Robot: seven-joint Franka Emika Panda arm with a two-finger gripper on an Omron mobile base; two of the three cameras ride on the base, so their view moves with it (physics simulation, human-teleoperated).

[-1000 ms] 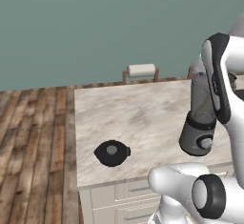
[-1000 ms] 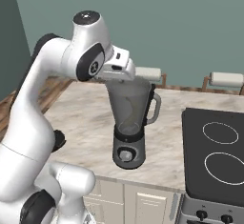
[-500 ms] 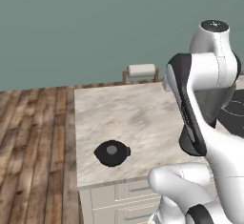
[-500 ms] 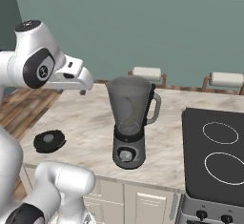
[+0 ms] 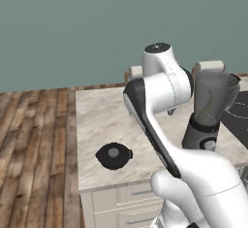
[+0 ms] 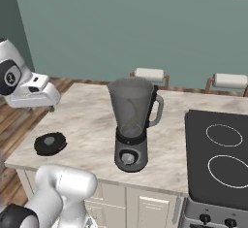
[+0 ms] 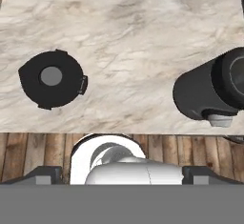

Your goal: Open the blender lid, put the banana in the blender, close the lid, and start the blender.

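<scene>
The blender [image 6: 131, 125] stands on the marble counter [image 6: 87, 125] with its smoky jar open at the top. Through the jar wall I see a faint yellowish curved shape [image 5: 208, 106]; it looks like the banana, though I cannot be sure. The blender lid [image 6: 50, 143], a black disc with a grey knob, lies flat near the counter's front left corner, also seen as the lid [image 7: 51, 77] and the lid [image 5: 114, 155]. My gripper [image 6: 41, 108] hangs open and empty over the counter's left edge, above and a little behind the lid.
Two white paper-towel rolls [image 6: 149, 74] [image 6: 231, 80] stand along the back. A black cooktop [image 6: 218, 149] takes up the counter's right end. Wooden floor [image 5: 34, 139] lies beyond the counter's left edge. The blender's dark base [image 7: 209, 92] shows at the right of the hand view.
The arm has swung from above the blender jar leftward, out over the counter's left side near the lid. The jaws have stayed open. The lid and the blender have not moved.
</scene>
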